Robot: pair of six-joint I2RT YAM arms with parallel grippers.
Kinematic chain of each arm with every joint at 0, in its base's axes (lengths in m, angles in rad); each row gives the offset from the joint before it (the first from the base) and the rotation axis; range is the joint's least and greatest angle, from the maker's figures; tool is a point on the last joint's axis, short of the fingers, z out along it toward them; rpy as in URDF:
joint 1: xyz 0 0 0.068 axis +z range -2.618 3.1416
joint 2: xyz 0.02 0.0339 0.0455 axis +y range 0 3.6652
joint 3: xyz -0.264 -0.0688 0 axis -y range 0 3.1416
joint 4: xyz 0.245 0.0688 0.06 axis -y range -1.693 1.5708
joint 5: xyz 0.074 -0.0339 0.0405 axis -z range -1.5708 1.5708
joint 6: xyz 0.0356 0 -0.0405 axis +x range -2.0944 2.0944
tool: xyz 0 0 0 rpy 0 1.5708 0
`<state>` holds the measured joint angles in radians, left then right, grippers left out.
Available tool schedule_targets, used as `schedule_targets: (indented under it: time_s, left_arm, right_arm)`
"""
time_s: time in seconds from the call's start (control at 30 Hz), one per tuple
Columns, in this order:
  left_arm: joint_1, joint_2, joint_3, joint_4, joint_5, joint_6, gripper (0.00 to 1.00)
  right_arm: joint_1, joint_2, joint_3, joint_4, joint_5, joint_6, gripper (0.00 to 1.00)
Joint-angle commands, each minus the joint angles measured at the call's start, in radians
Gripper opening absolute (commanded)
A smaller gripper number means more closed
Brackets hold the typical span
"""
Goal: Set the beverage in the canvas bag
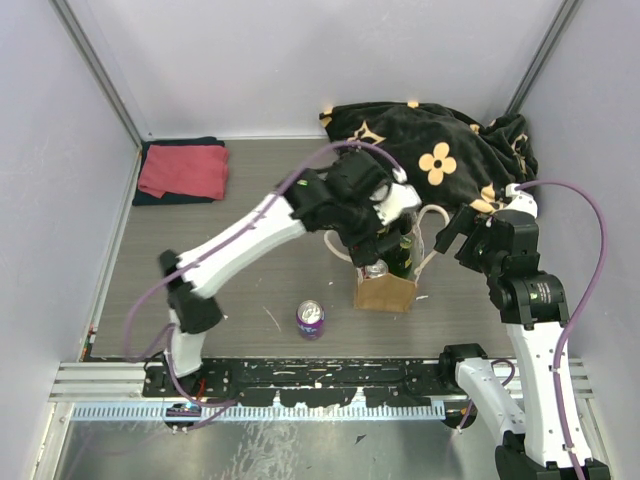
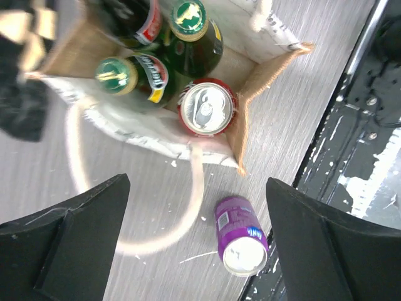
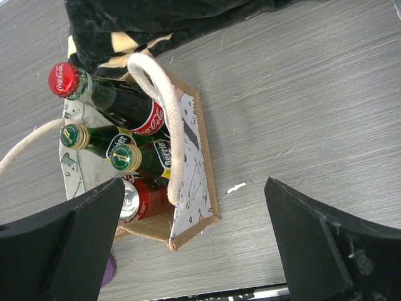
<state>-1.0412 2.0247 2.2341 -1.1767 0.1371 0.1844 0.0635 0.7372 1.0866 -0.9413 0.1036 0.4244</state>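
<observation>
One red can (image 2: 207, 108) in canvas bag (image 2: 266, 72) | Coca-Cola cap (image 3: 63, 79): right wrist only

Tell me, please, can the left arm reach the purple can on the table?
Probably yes: the purple can lies bare beside the bag, and the open left hand hangs above the bag with nothing between it and the can.

My three views
One high behind me, facing down; both wrists close above the canvas bag (image 1: 385, 292).
</observation>
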Motion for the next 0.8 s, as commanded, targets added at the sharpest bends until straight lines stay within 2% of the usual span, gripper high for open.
schedule_targets:
  time_s: [0.0,0.17,0.3,0.5,0.77]
  left_arm:
    - [0.027,-0.278,-0.097,-0.009,-0.049,-0.022,0.98]
    - [0.068,-0.504,-0.478,-0.036,-0.036,-0.001,0.99]
    - [0.1,-0.631,-0.686,-0.036,0.042,-0.021,0.99]
    - [0.104,-0.68,-0.839,0.067,0.077,-0.031,0.99]
    - [0.1,-0.614,-0.909,0.225,0.143,-0.099,0.98]
  right_arm:
    - [0.002,0.0,0.05,0.015,0.001,-0.005,1.0]
    - [0.002,0.001,0.046,0.016,-0.011,-0.002,1.0]
    - [0.002,-0.01,0.041,0.017,-0.014,0.005,1.0]
    - [0.002,-0.029,0.039,-0.001,-0.009,0.019,1.0]
    - [0.003,-0.03,0.055,-0.026,0.006,0.02,1.0]
